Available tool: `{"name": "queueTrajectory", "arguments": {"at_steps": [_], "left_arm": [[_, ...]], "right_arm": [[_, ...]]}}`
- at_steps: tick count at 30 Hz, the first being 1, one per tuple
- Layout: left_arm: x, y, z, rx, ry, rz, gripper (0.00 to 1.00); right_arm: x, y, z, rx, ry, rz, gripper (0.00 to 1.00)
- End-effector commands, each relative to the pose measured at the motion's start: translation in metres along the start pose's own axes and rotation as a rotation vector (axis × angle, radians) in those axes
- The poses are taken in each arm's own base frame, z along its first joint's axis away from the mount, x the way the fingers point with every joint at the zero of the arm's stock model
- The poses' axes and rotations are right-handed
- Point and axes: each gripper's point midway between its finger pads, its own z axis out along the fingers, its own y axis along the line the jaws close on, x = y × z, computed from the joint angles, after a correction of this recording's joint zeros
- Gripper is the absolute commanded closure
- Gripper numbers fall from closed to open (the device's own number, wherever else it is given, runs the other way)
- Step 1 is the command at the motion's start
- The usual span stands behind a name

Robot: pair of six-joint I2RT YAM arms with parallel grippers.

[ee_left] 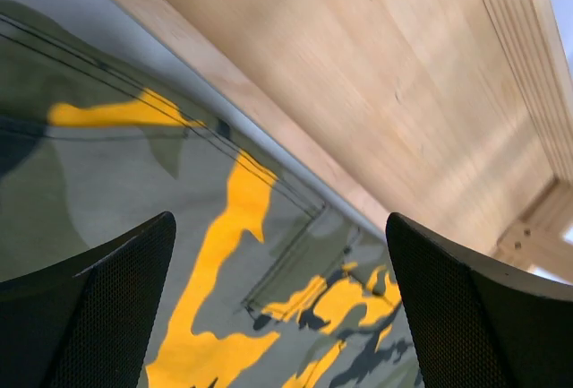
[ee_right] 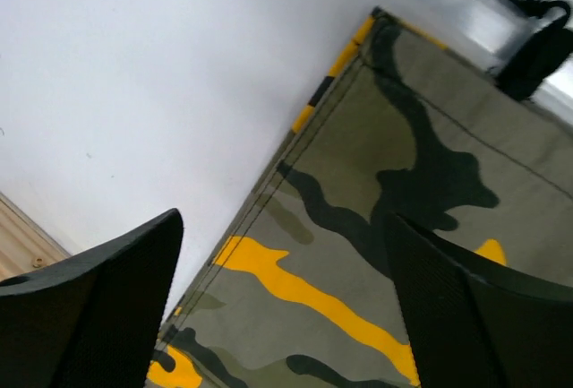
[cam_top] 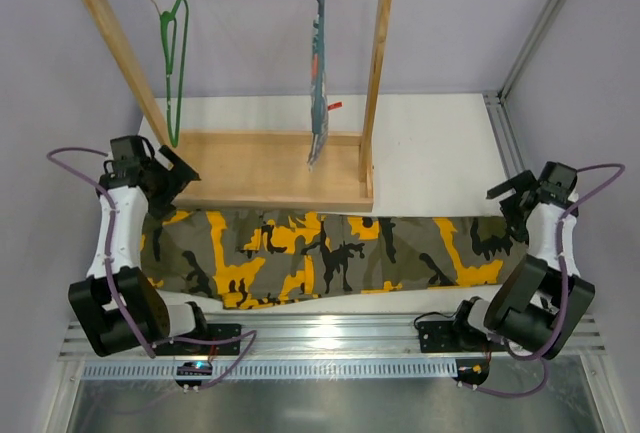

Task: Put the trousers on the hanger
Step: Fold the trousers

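The camouflage trousers (cam_top: 330, 255) lie flat across the table in front of the wooden rack, waist end at the left, leg ends at the right. The thin green hanger (cam_top: 173, 63) hangs from the rack's top bar at its left end. My left gripper (cam_top: 172, 181) hovers open above the trousers' left end (ee_left: 269, 254), with nothing between its fingers (ee_left: 107, 316). Over the trousers' right end (ee_right: 358, 254) my right gripper (cam_top: 507, 200) stands open above the hem, also empty.
A wooden rack (cam_top: 270, 168) with a flat base stands behind the trousers. A grey-blue hanger with a striped cloth (cam_top: 319, 73) hangs from its bar towards the right. A metal rail (cam_top: 330, 338) runs along the table's near edge.
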Motion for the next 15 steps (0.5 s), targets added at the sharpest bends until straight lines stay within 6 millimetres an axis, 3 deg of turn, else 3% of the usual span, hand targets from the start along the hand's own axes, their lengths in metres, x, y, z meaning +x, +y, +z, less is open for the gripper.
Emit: {"name": "queueTrajectory", "arguments": {"at_steps": [1, 6, 8, 15], "left_arm": [[0.029, -0.025, -0.008, 0.141, 0.059, 0.096, 0.00], [0.057, -0.051, -0.032, 0.278, 0.065, 0.174, 0.00], [0.061, -0.044, -0.033, 0.262, 0.049, 0.184, 0.00], [0.072, -0.049, -0.043, 0.378, -0.005, 0.191, 0.00]], "right_arm": [[-0.009, -0.021, -0.020, 0.051, -0.063, 0.096, 0.01], [-0.008, -0.061, -0.037, 0.118, -0.156, 0.196, 0.01], [-0.006, -0.079, -0.038, 0.163, -0.168, 0.231, 0.00], [0.003, -0.129, -0.034, 0.189, -0.211, 0.356, 0.00]]}}
